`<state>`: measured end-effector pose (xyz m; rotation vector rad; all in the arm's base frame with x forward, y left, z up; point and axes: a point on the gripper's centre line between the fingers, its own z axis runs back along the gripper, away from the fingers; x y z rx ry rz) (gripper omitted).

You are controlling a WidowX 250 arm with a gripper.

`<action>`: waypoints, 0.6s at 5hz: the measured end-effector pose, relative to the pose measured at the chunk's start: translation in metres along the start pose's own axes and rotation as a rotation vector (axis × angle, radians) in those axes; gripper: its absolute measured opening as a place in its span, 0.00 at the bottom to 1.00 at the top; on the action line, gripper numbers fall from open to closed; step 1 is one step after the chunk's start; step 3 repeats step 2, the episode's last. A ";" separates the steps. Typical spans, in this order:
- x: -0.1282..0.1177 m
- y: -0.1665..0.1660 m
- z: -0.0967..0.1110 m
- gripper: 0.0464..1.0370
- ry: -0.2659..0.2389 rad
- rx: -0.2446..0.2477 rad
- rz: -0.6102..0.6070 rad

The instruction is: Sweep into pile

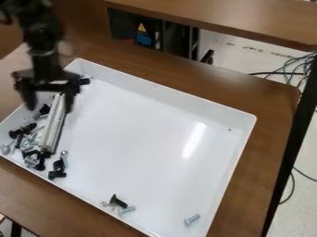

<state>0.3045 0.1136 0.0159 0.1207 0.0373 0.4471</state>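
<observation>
White tray (246,129), shallow rim, sits at a slant on a brown wood table (266,152). Second wood tabletop (229,21) at 12 to 2 o'clock in frame, dark equipment (145,36) with a yellow warning label under its edge, pale floor (238,53), loose cables (297,69) near 2 to 3 o'clock. Clock below is around tray center. Task fasteners, black and silver: main bunch (31,147) at 9 to 8 o'clock, packed near the wall; black screw (117,201) with small silver bits beside it at 6; lone silver bolt (193,220) at 5; tiny speck (230,130) between 2 and 3. Long metal bar (52,127) lies between 9 and 10, fasteners around its lower end, in the way there. Gripper (48,108) at 10, fingers spread wide, over the bar's upper end, blocking part of the view of it.
</observation>
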 end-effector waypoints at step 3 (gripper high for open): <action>-0.047 -0.092 0.002 0.96 -0.007 0.001 -0.318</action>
